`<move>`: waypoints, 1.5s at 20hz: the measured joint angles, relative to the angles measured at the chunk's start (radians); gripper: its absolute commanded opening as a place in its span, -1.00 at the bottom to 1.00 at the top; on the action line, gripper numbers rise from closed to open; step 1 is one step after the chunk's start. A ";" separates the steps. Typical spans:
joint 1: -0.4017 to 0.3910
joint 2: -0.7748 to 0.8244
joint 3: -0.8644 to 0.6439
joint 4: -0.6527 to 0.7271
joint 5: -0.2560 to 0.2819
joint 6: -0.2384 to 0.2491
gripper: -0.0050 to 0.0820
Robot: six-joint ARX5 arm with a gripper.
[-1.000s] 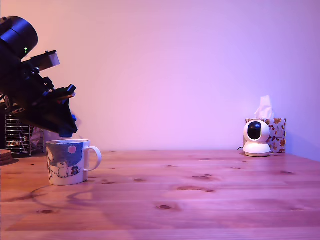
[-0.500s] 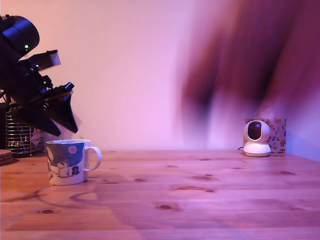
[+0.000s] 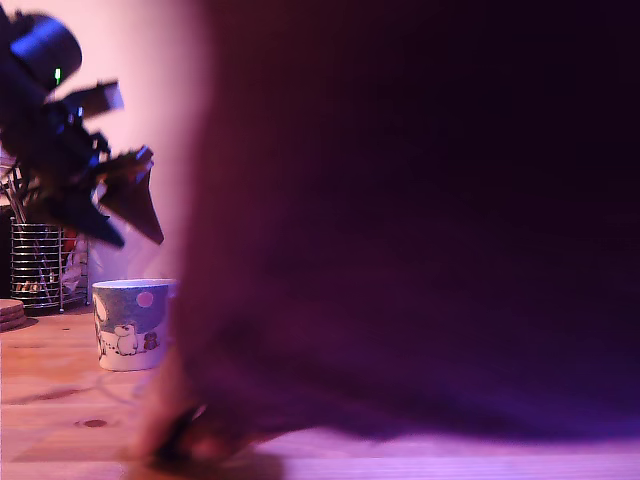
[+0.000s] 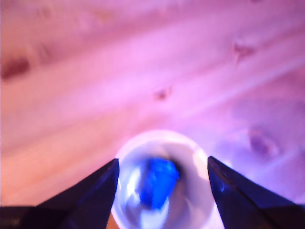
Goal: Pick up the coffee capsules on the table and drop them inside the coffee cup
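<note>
The coffee cup [image 3: 128, 325], white with a grey-blue band and cartoon figures, stands on the wooden table at the exterior view's left. Only its left part shows there, as a blurred shape covers its handle side. In the wrist view I look straight down into the cup [image 4: 162, 136], and a blue coffee capsule [image 4: 159, 183] lies inside it. My gripper [image 3: 138, 240] hangs open a short way above the cup with nothing between its fingers. The wrist view has the gripper [image 4: 162, 161] with one dark fingertip on either side of the cup's mouth.
A large dark blurred shape [image 3: 420, 220], likely a person's arm close to the camera, fills most of the exterior view and hides the table behind it. A wire-mesh pen holder [image 3: 40, 265] and a low round stack [image 3: 10, 313] stand behind the cup at the far left.
My gripper has opened and risen slightly. The blue capsule it held above the cup now lies inside the cup. A blurred dark shape has swept in from the right across the exterior view.
</note>
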 measured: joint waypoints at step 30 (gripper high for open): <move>-0.043 -0.517 -0.006 -0.433 0.233 0.193 -0.94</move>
